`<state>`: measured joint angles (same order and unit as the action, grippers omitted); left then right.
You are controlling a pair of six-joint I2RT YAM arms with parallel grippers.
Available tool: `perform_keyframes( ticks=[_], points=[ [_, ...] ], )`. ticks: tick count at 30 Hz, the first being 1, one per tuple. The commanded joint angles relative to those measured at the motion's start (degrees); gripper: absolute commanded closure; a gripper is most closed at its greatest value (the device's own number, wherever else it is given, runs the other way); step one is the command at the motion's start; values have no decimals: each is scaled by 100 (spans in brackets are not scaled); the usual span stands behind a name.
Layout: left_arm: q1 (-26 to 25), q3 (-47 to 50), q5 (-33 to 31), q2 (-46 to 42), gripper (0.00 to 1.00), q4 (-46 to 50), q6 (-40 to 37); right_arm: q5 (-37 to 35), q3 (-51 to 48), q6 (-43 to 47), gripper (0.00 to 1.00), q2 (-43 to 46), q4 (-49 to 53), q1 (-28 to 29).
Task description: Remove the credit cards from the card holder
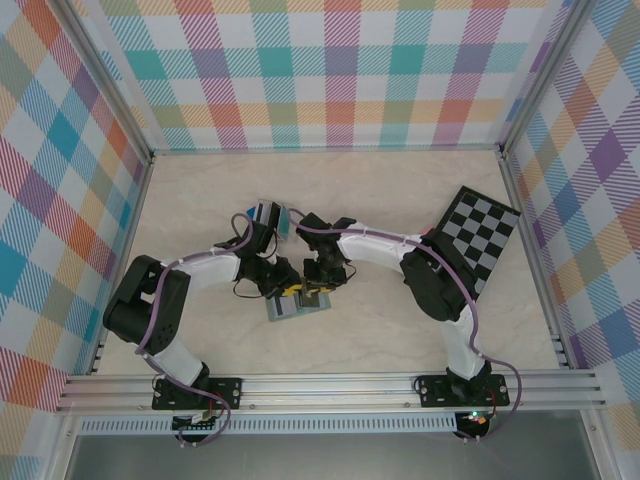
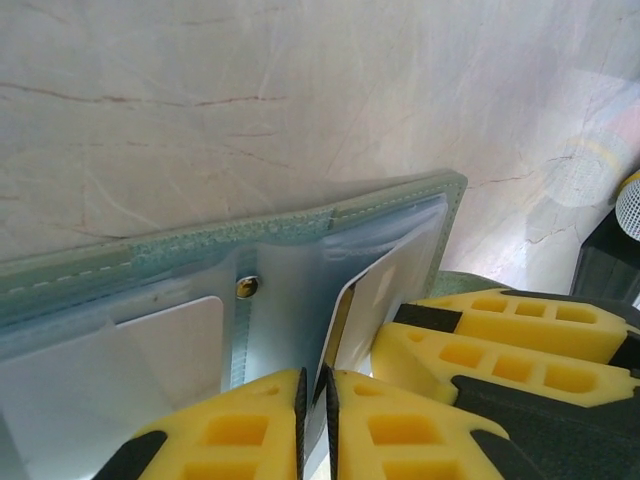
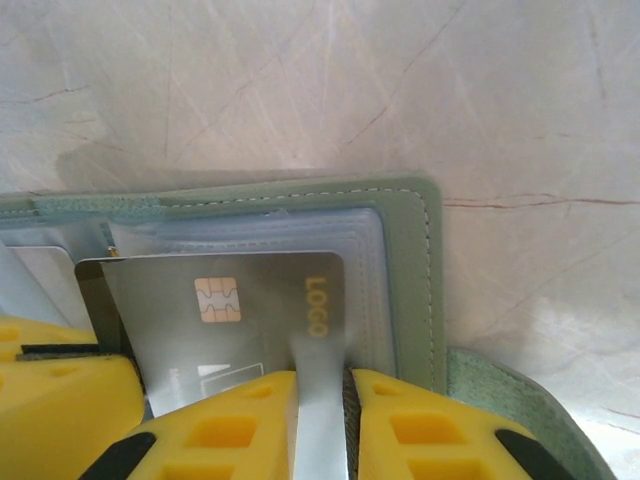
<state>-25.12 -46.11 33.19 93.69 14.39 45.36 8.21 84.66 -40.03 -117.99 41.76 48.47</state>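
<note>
While the right end effector point(image 3: 320, 382) clamps a pale plastic sleeve point(image 3: 319, 355) to steady the open grey-green bifold card holder point(image 3: 410, 290) on the marbled bench point(image 3: 300, 90), we read the left end effector point(image 2: 315, 388) as pinching the silver chip card point(image 3: 250, 300).

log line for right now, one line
step: card grasp | left gripper: shut on credit card | right gripper: down on open card holder

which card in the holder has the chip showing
The grey card with the gold chip and LOGO lettering, by the right gripper; the white card in another card holder pocket looks blank.
</note>
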Motion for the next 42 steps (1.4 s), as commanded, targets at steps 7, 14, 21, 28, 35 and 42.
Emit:
perform_keyframes(
  ticks=[7, 14, 21, 28, 35, 42],
  points=[
    [-89, 351, 346, -553, 95, -468, -247, 128, 50, -31, 79, -283, 254, 32],
    [-47, 500, 191, -876, 100, -317, -438, 99, 33, -122, 79, -364, 330, 9],
    [154, 448, -64, -1075, 100, 513, -902, -120, -154, -275, 79, -280, 389, -105],
    [385, 42, -442, -1528, 100, 1477, -1490, -411, -371, -421, 79, -114, 427, -256],
    [632, -311, -728, -1976, 100, 2044, -1822, -391, -441, -448, 78, 189, 283, -318],
    [957, -593, -201, -2166, 100, 1942, -1853, 419, -686, -46, 62, 1229, -852, -471]
  ],
)
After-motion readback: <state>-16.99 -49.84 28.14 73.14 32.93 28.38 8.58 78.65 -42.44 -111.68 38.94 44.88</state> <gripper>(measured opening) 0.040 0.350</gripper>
